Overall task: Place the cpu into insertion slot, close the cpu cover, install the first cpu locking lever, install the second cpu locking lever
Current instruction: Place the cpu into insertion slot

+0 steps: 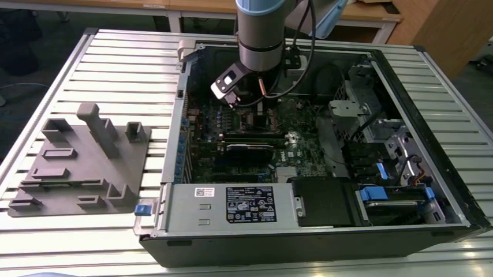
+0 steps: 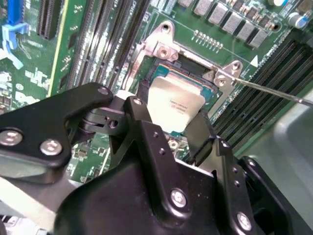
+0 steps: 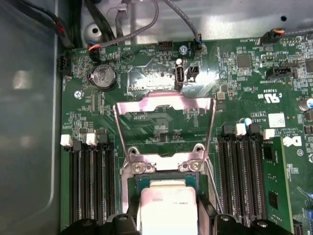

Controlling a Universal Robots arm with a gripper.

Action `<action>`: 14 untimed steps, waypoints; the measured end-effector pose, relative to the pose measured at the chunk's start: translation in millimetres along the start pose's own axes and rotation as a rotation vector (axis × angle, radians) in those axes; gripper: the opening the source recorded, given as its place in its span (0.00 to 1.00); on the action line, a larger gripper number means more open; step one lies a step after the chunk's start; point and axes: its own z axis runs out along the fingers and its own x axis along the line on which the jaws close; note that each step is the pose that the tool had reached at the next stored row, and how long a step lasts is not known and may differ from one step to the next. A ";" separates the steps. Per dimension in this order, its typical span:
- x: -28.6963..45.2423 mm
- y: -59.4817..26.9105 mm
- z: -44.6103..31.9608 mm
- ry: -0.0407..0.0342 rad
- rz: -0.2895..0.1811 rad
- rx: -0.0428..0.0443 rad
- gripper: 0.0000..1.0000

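On the exterior view's left, a grey moulded fixture is seen lying on the slatted worktop. Beside it, an open computer case is laid on its side, and the arm is lowered into it. The gripper is set down close over the green motherboard.

In both wrist views the cpu is seen between the two black jaws. They are closed in against two of its opposite edges, so it is judged to be gripped, with only the chip's own width left between them. The cpu is placed directly over the insertion slot, with its edges roughly in line with the socket frame. Whether it is already seated or just above the contacts cannot be told.

In the first wrist view the cpu cover is shown swung fully open. It is hinged at the edge of the socket away from the jaws and lies back over the board, apart from the cpu. A thin wire locking lever is seen standing free just beside the socket. Memory slots run along either side.
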 end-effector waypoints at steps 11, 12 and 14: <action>0.2 0.1 0.7 0.0013 0.000 -0.0014 0.55; 0.3 0.1 0.9 0.0019 0.000 -0.0012 0.55; 0.1 0.0 0.5 0.0009 0.000 -0.0004 0.60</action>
